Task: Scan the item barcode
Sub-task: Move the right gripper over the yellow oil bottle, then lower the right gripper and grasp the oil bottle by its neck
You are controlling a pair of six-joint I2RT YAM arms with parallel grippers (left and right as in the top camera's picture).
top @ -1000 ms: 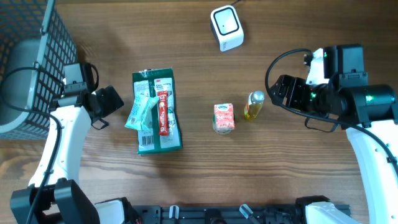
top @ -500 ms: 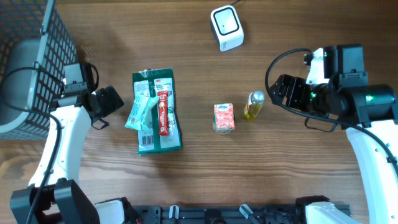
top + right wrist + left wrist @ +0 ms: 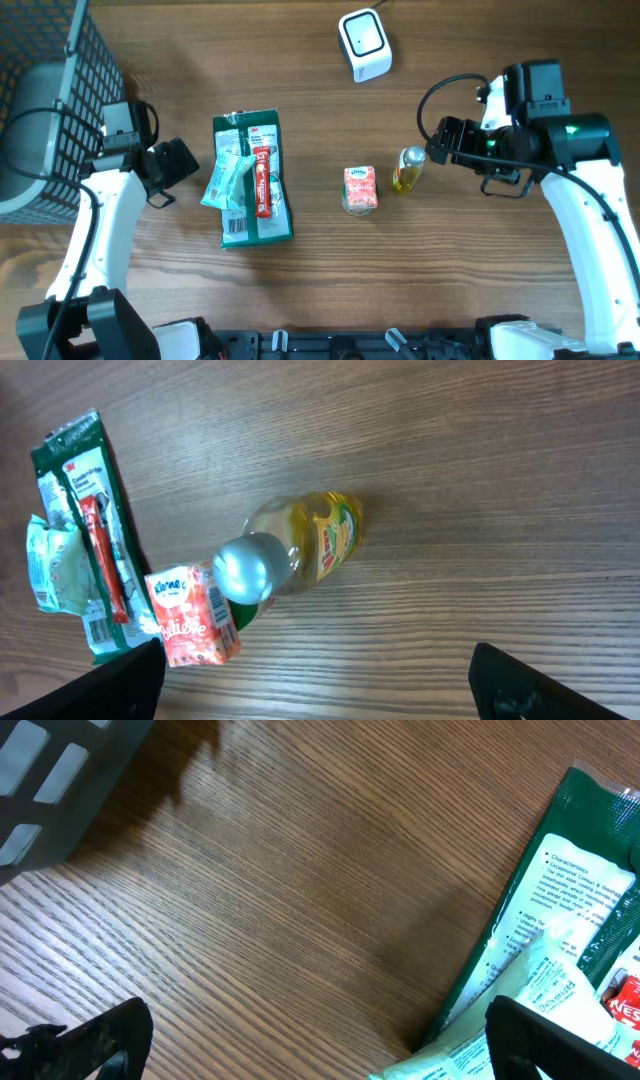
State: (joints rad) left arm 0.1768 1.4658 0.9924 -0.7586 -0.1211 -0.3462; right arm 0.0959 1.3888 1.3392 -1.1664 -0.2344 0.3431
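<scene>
Bottle (image 3: 407, 168): upright, long axis vertical, silver cap up; yellow label unreadable.
Green packet (image 3: 252, 190): "3M" at its top.
Right gripper (image 3: 440, 150): spread wide — empty.
Left gripper (image 3: 180, 165): spread wide — empty.

open table (image 3: 400, 110) between scanner (image 3: 364, 44) and bottle (image 3: 408, 168), carton (image 3: 360, 189) just beside bottle, basket (image 3: 95, 55) at left edge

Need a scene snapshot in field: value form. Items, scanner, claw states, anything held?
scanner: white scanner at the far table edge, untouched
item: yellow bottle standing beside small carton
pile: green packet lying flat, red stick and pale pouch on top
bin: basket at the far left corner
left: left claw open, empty, near the green packet
right: right claw open, empty, close to the bottle
held: nothing
</scene>
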